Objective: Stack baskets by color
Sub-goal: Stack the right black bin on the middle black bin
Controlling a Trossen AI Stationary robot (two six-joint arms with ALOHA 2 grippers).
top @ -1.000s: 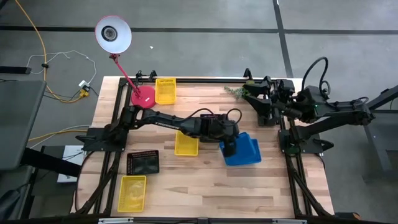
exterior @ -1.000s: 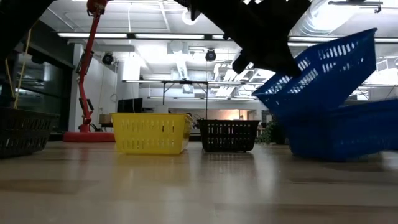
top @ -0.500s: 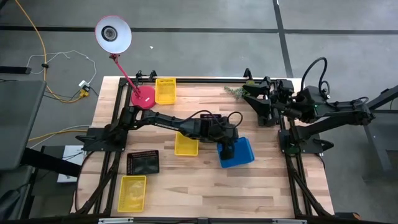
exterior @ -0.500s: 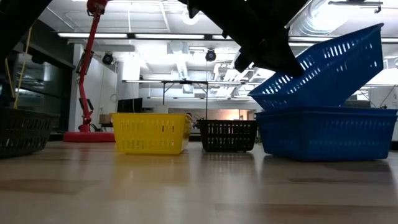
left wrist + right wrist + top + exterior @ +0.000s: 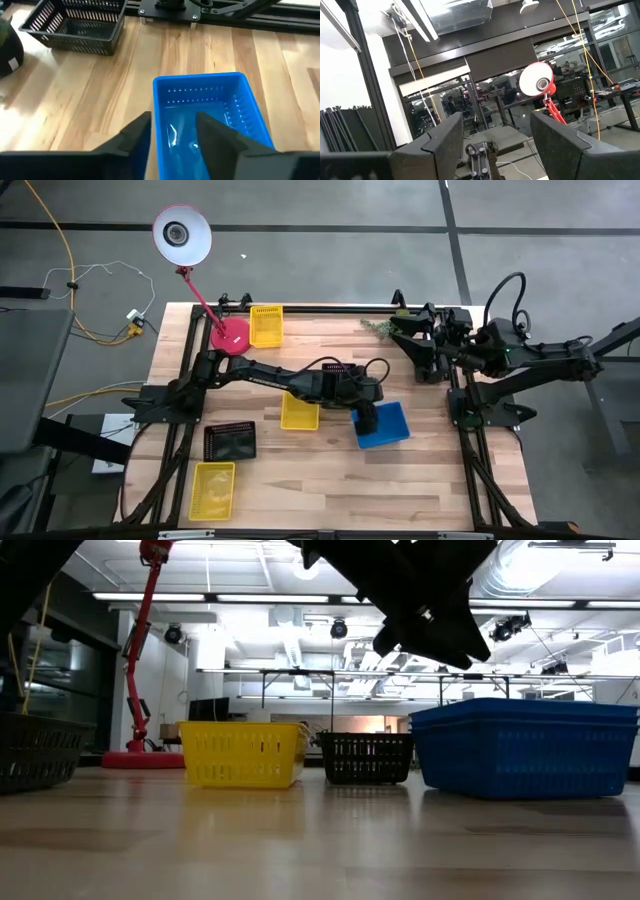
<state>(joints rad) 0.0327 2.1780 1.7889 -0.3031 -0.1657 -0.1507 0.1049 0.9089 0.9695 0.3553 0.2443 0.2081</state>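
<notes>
Two blue baskets [image 5: 387,425] sit nested and level right of the table's middle. They show in the low view as one blue stack [image 5: 525,748]. My left gripper [image 5: 172,134] hangs open just above the stack's left rim [image 5: 159,107], one finger on each side of it, touching nothing. Yellow baskets stand at the far edge [image 5: 265,325], in the middle [image 5: 299,411] and at the near left [image 5: 212,488]. A black basket [image 5: 230,442] lies near the left. My right gripper [image 5: 495,145] is open, raised at the far right.
A red lamp stands with its round base [image 5: 229,335] at the far left corner. Another black basket [image 5: 75,25] stands mid-table, under the left arm. Bare wood lies along the table's near edge [image 5: 350,500].
My left gripper has opened and let go of the upper blue basket. That basket was tilted with one end raised and has dropped level into the lower blue one. Earlier in the second, the blue baskets shifted a little toward the table's left.
</notes>
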